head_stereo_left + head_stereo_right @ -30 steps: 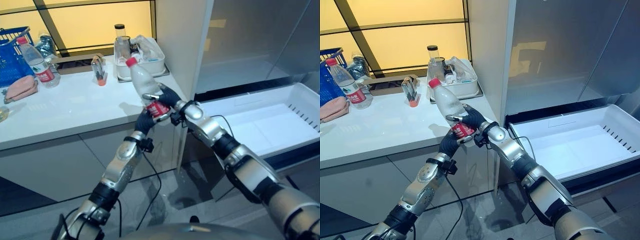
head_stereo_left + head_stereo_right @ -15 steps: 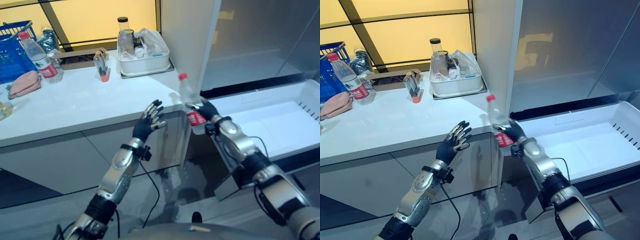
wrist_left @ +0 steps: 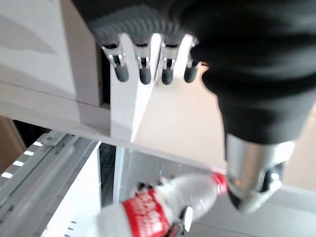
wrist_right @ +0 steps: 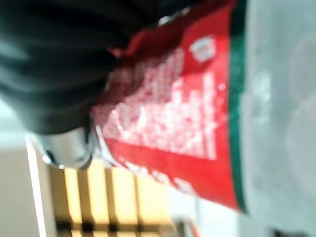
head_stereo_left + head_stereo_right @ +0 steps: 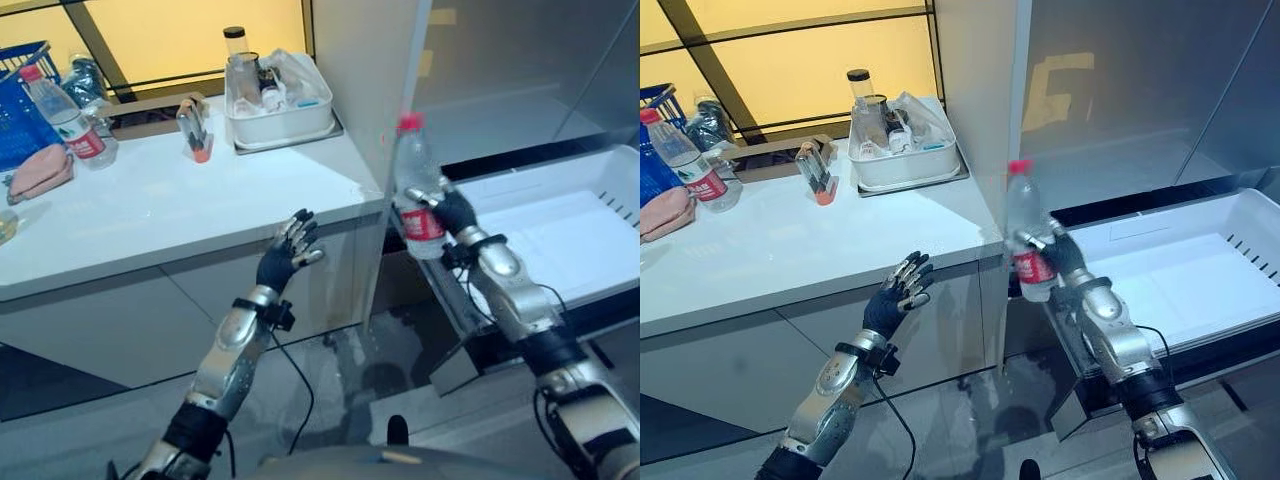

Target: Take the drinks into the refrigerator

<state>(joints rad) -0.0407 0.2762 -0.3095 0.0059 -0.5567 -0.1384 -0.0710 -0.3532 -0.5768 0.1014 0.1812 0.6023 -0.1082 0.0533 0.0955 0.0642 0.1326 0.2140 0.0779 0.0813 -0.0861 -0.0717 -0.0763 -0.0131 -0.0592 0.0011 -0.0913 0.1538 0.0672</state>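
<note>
Water bottle (image 5: 416, 190) gripped upright in right hand (image 5: 455, 212), frame centre-right, not yet in drawer (image 5: 560, 225); second bottle (image 5: 58, 117) waits upper left; left hand (image 5: 285, 256) open.

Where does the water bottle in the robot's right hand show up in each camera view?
Left eye view: water bottle, right of centre, upright, beside the counter's corner.
Right eye view, just right of centre.
Left wrist view, along the lower edge.
Right wrist view, its red label close up.
Shared landmark: open white drawer.
</note>
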